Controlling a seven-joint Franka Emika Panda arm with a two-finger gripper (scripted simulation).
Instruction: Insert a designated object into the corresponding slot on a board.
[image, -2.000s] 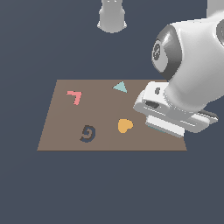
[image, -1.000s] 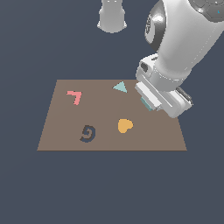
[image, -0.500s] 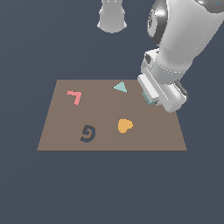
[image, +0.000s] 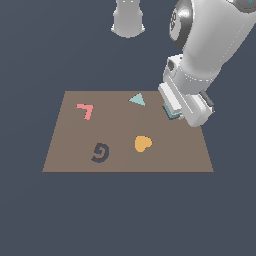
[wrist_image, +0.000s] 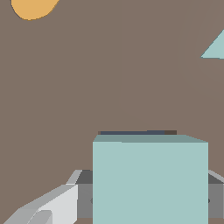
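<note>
The wrist view plainly shows the teal block (wrist_image: 150, 179), clamped squarely in the end effector (image: 173, 113); only a dark slot (wrist_image: 136, 132) sliver shows beyond it.

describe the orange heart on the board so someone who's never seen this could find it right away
Find the flat brown board. Near its middle, toward the front edge, lies the orange heart, between the dark spiral mark and the arm. It is the only orange, rounded shape.
</note>
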